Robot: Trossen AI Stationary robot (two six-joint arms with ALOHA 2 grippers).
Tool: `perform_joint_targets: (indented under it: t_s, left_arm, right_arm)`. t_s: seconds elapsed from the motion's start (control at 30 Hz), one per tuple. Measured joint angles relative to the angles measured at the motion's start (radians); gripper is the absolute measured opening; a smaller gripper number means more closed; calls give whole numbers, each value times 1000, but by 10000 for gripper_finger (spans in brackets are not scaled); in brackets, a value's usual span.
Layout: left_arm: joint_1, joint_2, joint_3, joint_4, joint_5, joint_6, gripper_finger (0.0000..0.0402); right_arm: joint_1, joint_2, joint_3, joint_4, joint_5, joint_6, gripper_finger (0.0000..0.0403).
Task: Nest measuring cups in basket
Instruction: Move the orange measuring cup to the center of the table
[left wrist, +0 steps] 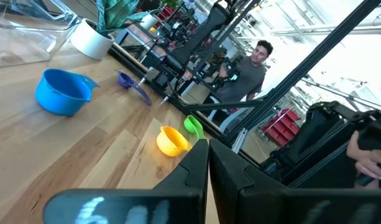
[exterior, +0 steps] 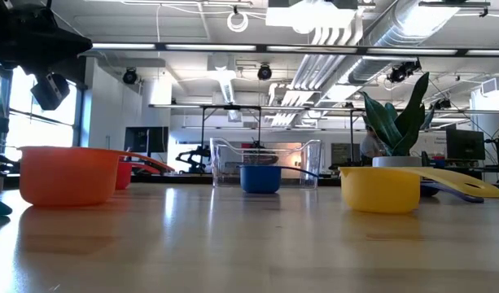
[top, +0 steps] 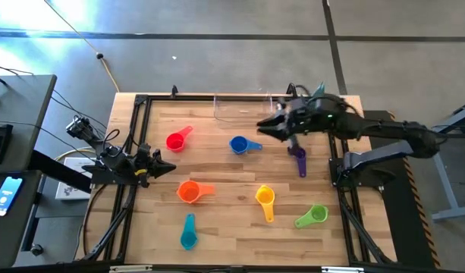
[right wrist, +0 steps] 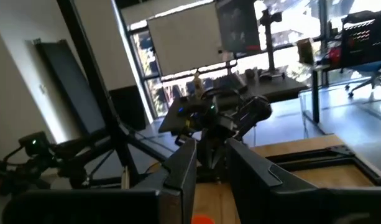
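High view: seven measuring cups lie scattered on the counter (top: 240,227), none in the clear basket (top: 243,110), which sits at 12 o'clock against the far edge; nesting looks not yet begun. Red cup (top: 177,139) at 10 o'clock, blue cup (top: 240,145) mid-counter just below the basket, orange cup (top: 191,191), yellow cup (top: 265,199), teal cup (top: 188,233) toward 6 o'clock, green cup (top: 313,215) at 4 o'clock. Right end effector (top: 267,126) hovers at the basket's 3 o'clock corner; purple cup (top: 298,159) lies just beside it at 5 o'clock, apparently not held. Left end effector (top: 165,168) parked at the 9 o'clock edge, probably waiting. Low view: the basket stands directly behind the blue cup, orange and yellow nearest the lens, all bowls upright, likely laid out apart for single pickups. Left wrist view: its fingers (left wrist: 196,171) pressed together on nothing; blue, purple, yellow and green cups lie well ahead. Right wrist view: its fingers (right wrist: 181,168) stand a little apart with nothing between them; no cup in reach of them here.
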Motion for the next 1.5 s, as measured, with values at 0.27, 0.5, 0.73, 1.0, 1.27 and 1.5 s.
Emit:
perform_joint_targets:
  t_s: [0.27, 0.5, 0.73, 1.0, 1.27, 1.5]
  left_arm:
    - [0, 0, 0, 0, 0, -5, 5]
    - [0, 0, 0, 0, 0, -15, 5]
    - [0, 0, 0, -1, 0, 21, 5]
    - [0, 0, 0, -1, 1, 21, 5]
    - [0, 0, 0, 0, 1, 14, 5]
    - [0, 0, 0, 0, 4, 14, 5]
  right_arm:
    - [115, 250, 168, -8, 32, -24, 81]
    - [183, 455, 291, -23, 126, 31, 81]
    - [233, 650, 411, -47, 126, 31, 81]
    - [266, 826, 514, -45, 143, 39, 81]
    - [271, 919, 537, -44, 183, 38, 81]
    - [264, 977, 536, -36, 235, -7, 81]
